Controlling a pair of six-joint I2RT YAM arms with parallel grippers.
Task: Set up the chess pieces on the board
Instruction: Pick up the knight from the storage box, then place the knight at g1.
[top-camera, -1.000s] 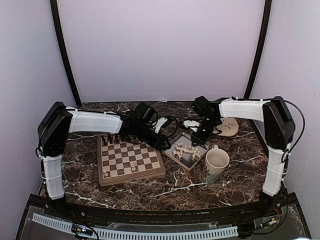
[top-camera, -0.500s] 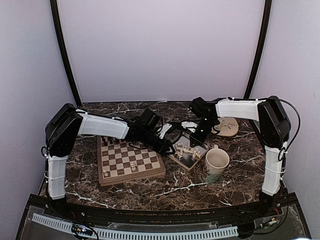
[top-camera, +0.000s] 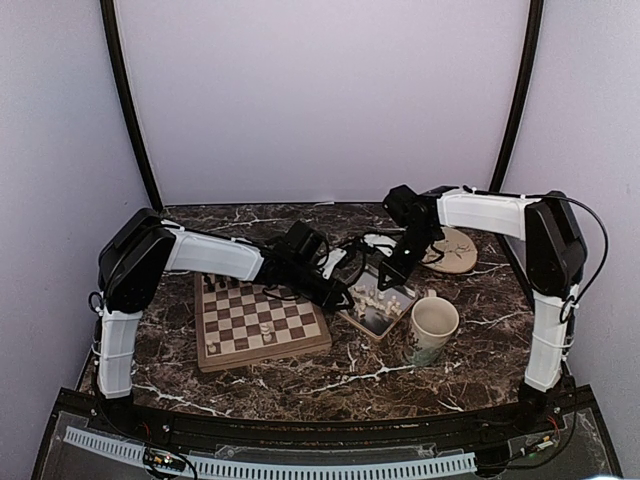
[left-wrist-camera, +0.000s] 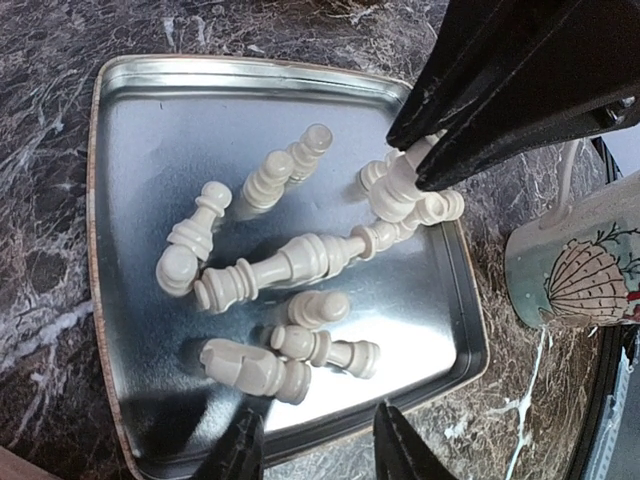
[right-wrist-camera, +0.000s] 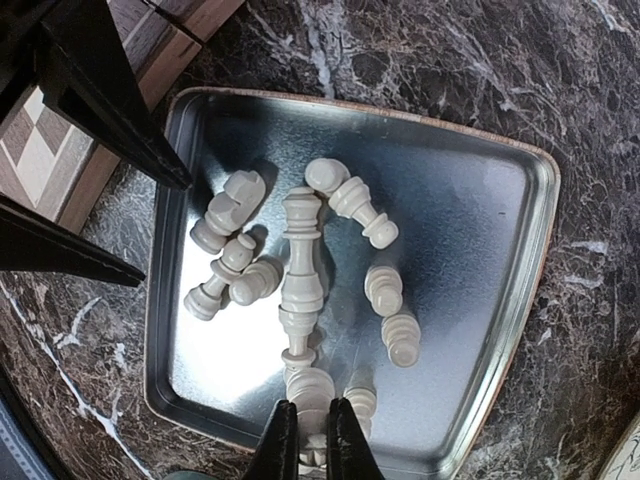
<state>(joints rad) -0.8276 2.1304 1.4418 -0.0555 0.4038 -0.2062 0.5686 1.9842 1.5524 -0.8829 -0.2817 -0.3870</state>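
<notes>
The cream pieces (left-wrist-camera: 300, 262) lie mostly on their sides in a loose heap in the tray (left-wrist-camera: 140, 130). The tray sits just right of the board (top-camera: 262, 320), with the mug (top-camera: 432, 328) at its near right corner. Lying flat and tangled, they offer few clean grips, which likely explains why both arms crowd over this one spot.

The right gripper (right-wrist-camera: 310, 440) points straight down at the tray's right side. Its fingers are pinched together on one piece (left-wrist-camera: 398, 190) at the edge of the heap, where a neighbour lies against it. A top-down pinch on the narrow body suits such a small thing and should let it lift clear of the others.

The left gripper (left-wrist-camera: 318, 445) hovers over the tray's left edge, the side next to the board. Its fingers are apart and hold nothing. From there it is well placed to pick a piece of its own or to take one across, since the board is on its side.

On the board, dark men line the far row and a couple of cream ones seem to stand on the near squares, so most of the set-up remains to be done.
</notes>
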